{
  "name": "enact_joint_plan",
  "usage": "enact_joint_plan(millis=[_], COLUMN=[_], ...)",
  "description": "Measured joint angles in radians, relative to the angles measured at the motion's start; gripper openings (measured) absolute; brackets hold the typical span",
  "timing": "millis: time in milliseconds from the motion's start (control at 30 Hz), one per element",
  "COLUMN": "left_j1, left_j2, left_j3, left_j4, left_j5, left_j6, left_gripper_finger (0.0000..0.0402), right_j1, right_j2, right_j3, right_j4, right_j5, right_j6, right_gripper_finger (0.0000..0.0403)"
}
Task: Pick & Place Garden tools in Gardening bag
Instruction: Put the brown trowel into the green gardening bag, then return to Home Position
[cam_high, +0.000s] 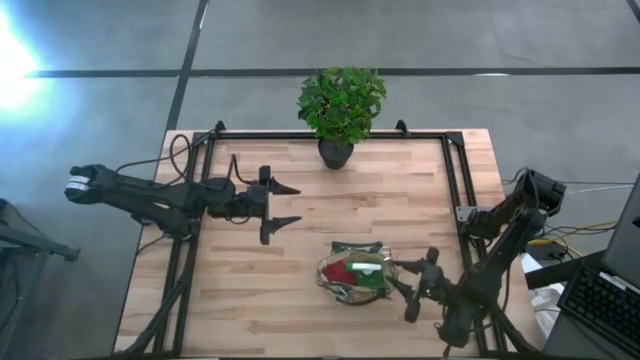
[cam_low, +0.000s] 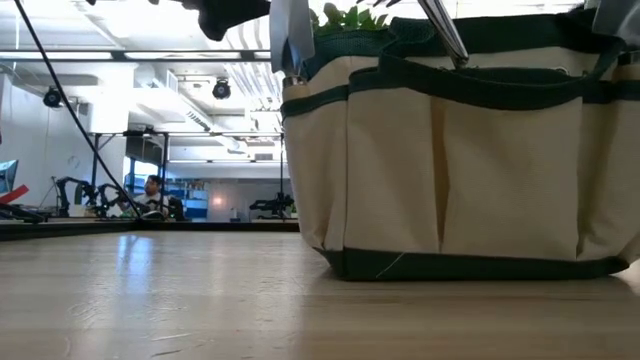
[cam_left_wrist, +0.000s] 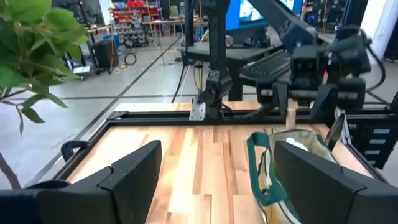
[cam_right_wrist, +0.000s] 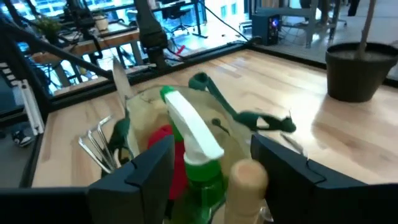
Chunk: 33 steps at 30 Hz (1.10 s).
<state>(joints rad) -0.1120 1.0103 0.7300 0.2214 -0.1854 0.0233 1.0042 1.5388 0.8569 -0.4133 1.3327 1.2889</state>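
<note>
The gardening bag (cam_high: 354, 272) stands on the table at the near right and fills the right half of the low view (cam_low: 460, 160). Inside it stand a green spray bottle with a white head (cam_right_wrist: 194, 140), a red piece (cam_right_wrist: 163, 138), a silver fork (cam_right_wrist: 98, 147), a trowel blade (cam_right_wrist: 120, 79) and a light wooden handle (cam_right_wrist: 249, 178). My right gripper (cam_high: 398, 280) is open at the bag's right rim. Its fingers (cam_right_wrist: 144, 174) stand on either side of the bottle head and the wooden handle. My left gripper (cam_high: 295, 205) hovers open over the table's middle left, pointing toward the bag (cam_left_wrist: 280, 168).
A leafy plant in a dark pot (cam_high: 338, 110) stands at the middle of the far edge. Black frame rails (cam_high: 455, 190) run along the table's sides. Bare wood lies between the left gripper and the bag (cam_high: 300, 270). A laptop (cam_high: 600, 300) sits off the table's right.
</note>
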Motion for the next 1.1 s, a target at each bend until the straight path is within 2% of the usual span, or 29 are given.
enact_joint_plan(millis=[267, 400, 567, 800, 967, 1100], left_j1=[0.000, 0.000, 0.005, 0.025, 0.037, 0.075], left_j2=[-0.012, -0.032, -0.062, -0.119, -0.160, -0.184], left_j3=[0.000, -0.006, -0.052, -0.122, -0.165, -0.227], left_j4=[-0.039, -0.053, -0.055, -0.044, 0.023, 0.095], left_j5=[0.003, 0.004, -0.003, -0.004, 0.012, 0.026], left_j6=[0.020, 0.066, 0.098, 0.113, 0.179, 0.194], left_gripper_finger=[0.0311, 0.0291, 0.0226, 0.0105, 0.0018, 0.0009], right_j1=[0.001, -0.001, -0.014, -0.045, -0.120, -0.209], right_j2=[-0.142, -0.251, -0.389, -0.540, -0.600, -0.633], right_j3=[0.033, 0.036, 0.005, -0.042, -0.063, -0.073], right_j4=[0.000, 0.000, -0.001, 0.000, 0.001, 0.002], right_j5=[0.001, -0.055, -0.104, -0.114, -0.196, -0.287], right_j6=[-0.222, -0.361, -0.514, -0.656, -0.711, -0.795], right_gripper_finger=[0.0201, 0.0179, 0.0120, 0.0019, 0.0009, 0.0008])
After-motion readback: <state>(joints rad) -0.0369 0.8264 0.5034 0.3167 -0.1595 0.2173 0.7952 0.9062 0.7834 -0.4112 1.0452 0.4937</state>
